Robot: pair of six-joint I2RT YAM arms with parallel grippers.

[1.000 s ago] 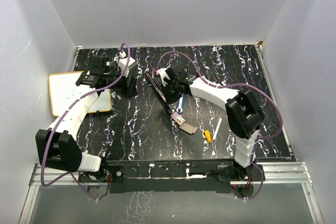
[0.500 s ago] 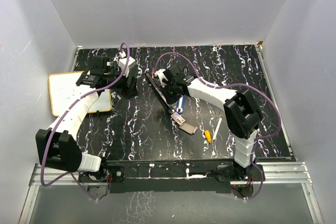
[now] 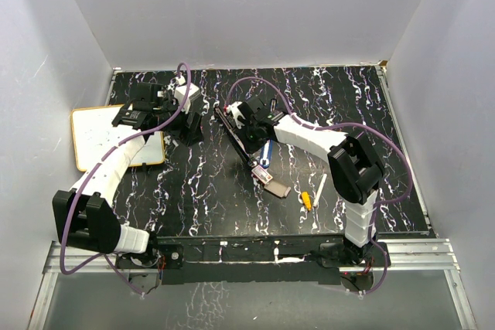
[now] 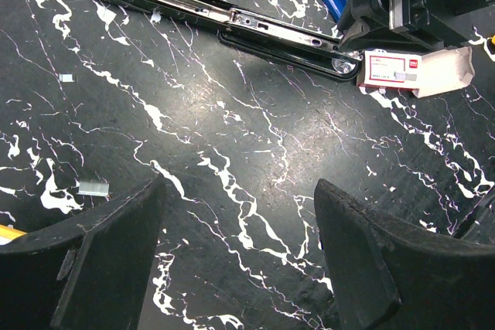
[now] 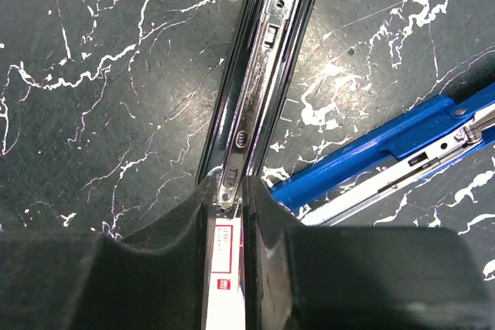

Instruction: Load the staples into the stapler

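Table (image 3: 201, 191): black marble with white veins; everything below lies on it.
Whiteboard (image 3: 100, 133): at the left edge, flat, partly under my left arm.
Left claw (image 4: 240, 245): spread wide and holding nothing. It hangs over bare marble, well apart from the staplers.
Right claw (image 5: 230, 191): drawn nearly together, with only a narrow slot left. The metal rail end of the black stapler sits in that slot. Whether I am pinching it or only straddling it, I cannot tell (the fingers hide the contact).
Black stapler (image 4: 224, 17): hinged fully open and laid out long, its shiny staple channel facing up.
Blue stapler (image 5: 379, 148): also opened, just beside the black one on its right, angled away from it.
Staples box (image 4: 402, 69): red and white, lying flat right at the black stapler's near end. Its tan tray is slid partly out on the side away from the stapler. A strip of it shows through my right claw's slot.
White stick and a separate yellow object: side by side, near the box, toward my right base.
Loose staple strip (image 4: 93, 188): small and silver, alone on the marble by my left finger.
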